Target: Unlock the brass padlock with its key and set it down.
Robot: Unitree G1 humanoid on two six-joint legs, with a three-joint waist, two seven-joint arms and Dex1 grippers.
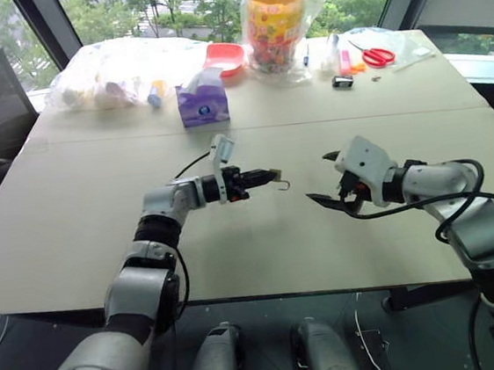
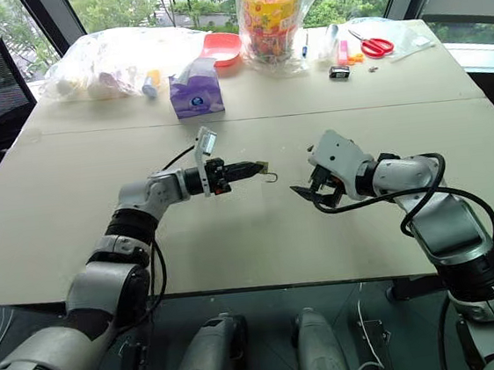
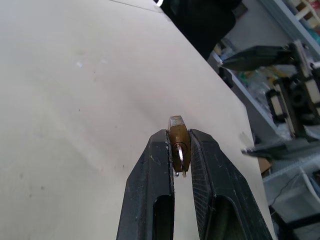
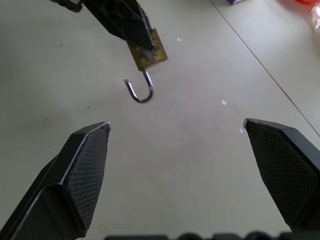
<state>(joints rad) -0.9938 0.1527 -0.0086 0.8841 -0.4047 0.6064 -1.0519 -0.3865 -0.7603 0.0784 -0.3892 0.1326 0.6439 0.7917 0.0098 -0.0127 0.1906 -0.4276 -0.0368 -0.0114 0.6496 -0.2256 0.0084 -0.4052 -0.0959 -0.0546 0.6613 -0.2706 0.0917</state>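
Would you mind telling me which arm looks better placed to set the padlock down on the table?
The left: its tool already pinches the brass padlock, shackle swung open, above the table. The right tool is open and empty.

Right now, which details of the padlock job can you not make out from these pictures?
- Brass padlock: in the right wrist view the fingers of the left gripper cover the top of its body, so the keyhole is hidden.
- Key: in the left wrist view something silver sits between the fingers; whether it is a key is unclear.
- Head views: the shackle is too small to judge.
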